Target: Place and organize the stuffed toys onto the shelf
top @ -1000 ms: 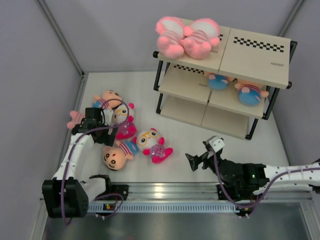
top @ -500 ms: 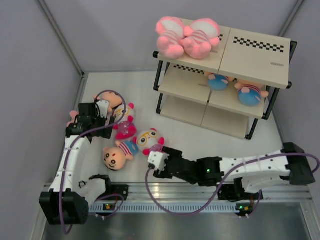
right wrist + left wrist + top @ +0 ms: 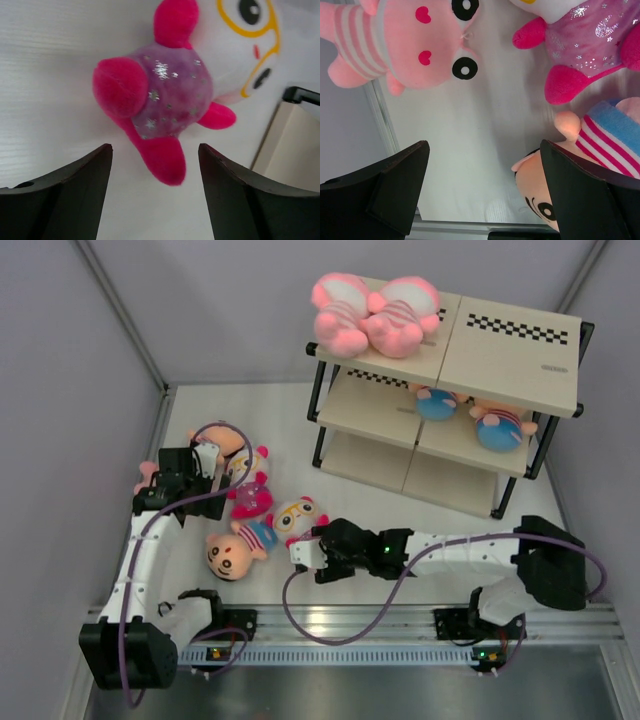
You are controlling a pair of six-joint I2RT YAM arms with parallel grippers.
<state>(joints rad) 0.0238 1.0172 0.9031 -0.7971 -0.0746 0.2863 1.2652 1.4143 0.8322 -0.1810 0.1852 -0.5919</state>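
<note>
No lettering, brand, number or sign could be read in any view. The nearest thing was a small dark mark (image 3: 548, 367) on the top board of the shelf (image 3: 500, 360), at 4 o'clock from the checkered strip (image 3: 517, 329), too small to make out. The stuffed toys (image 3: 175, 95) bore only faces, stripes, hearts, silver stars and a silver moon

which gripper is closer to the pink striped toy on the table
Left. The left gripper is open, with the pink toy just beyond its fingers. The right gripper is across the pile, at a magenta toy.
</note>
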